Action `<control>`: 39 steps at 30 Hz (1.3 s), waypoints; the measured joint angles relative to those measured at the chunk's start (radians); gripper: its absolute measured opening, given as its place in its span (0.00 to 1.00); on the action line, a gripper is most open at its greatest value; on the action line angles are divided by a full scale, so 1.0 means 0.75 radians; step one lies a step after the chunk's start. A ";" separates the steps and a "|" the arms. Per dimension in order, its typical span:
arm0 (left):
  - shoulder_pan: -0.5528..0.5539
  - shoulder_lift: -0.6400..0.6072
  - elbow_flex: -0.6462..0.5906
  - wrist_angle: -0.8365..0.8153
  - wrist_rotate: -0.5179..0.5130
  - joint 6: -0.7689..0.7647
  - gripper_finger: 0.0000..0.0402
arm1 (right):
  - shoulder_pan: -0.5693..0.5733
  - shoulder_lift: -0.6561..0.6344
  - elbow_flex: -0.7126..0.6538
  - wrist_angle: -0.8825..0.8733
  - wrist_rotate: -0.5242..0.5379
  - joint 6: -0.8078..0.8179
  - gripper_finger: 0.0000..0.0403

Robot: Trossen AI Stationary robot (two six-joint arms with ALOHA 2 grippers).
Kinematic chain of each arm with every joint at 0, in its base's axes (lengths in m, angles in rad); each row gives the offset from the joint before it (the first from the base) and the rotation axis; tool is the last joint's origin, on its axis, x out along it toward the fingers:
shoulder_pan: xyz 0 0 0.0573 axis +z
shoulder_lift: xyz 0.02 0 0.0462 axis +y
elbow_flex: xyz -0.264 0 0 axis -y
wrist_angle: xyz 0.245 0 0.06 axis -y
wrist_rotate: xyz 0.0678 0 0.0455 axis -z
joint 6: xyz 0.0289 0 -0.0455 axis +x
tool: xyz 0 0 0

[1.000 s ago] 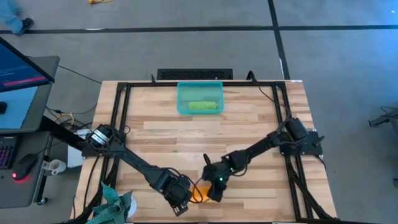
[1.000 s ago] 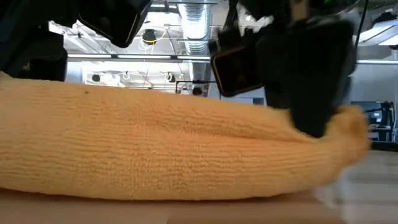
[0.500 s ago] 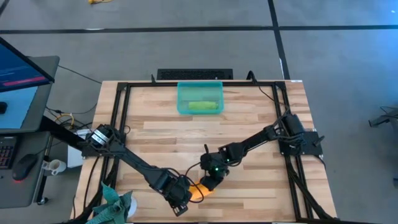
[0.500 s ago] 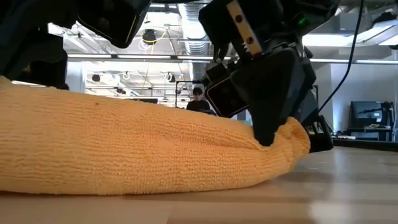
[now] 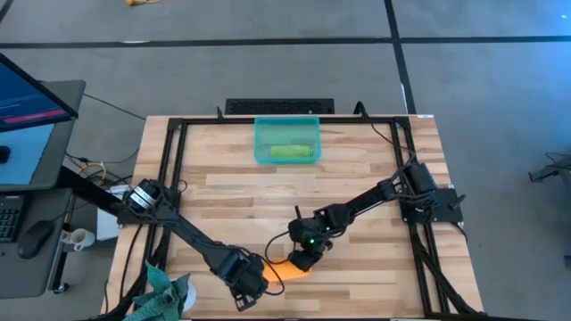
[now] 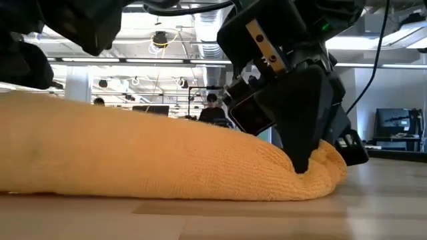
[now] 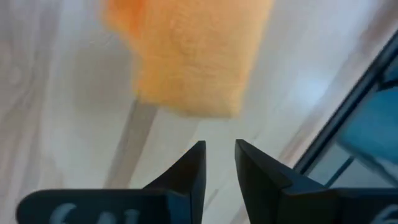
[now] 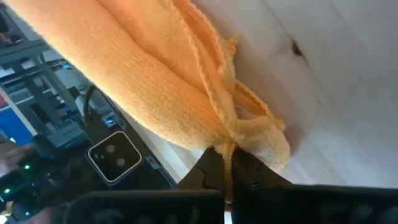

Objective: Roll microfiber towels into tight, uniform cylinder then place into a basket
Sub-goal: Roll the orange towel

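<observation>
The orange towel [image 5: 284,267] lies as a loose roll on the table near its front edge. It fills the low view [image 6: 133,160]. My right gripper [image 5: 299,261] is shut on the roll's right end. My left gripper [image 5: 259,276] stands just off the roll's left end, its fingers [image 7: 219,158] nearly together and holding nothing; the towel [image 7: 186,56] lies ahead of them. The lime green towel [image 5: 290,152] lies rolled inside the teal basket [image 5: 260,143] at the table's far middle. My right gripper pinches the gathered edges at the towel's right end [image 8: 239,134] between its two fingers. The fingers [image 6: 303,157] come from above, slanting down, and dent the end in. The roll lies along the table, and a small tuft [image 6: 330,170] sticks out beyond the fingers.
A darker teal cloth [image 5: 165,299] lies at the table's front left corner. A black frame [image 5: 169,178] runs along the table's sides. Bare wood lies between the orange towel and the basket.
My right gripper has gone a little toward the far edge and turned, drawing the towel's right end with it. My left gripper has drawn back toward the table's left edge, clear of the roll's left end. The roll now lies slanted and lower.
</observation>
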 joint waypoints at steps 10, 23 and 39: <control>-0.185 -0.068 0.001 -0.030 -0.383 0.048 0.17 | -0.002 0.000 0.003 0.009 0.001 -0.022 0.04; -0.239 0.036 -0.018 0.309 -1.215 0.350 0.09 | -0.002 -0.001 0.005 0.018 0.004 -0.036 0.04; -0.218 0.128 -0.062 0.185 -1.031 0.045 0.04 | 0.013 -0.003 0.009 0.037 0.040 -0.061 0.06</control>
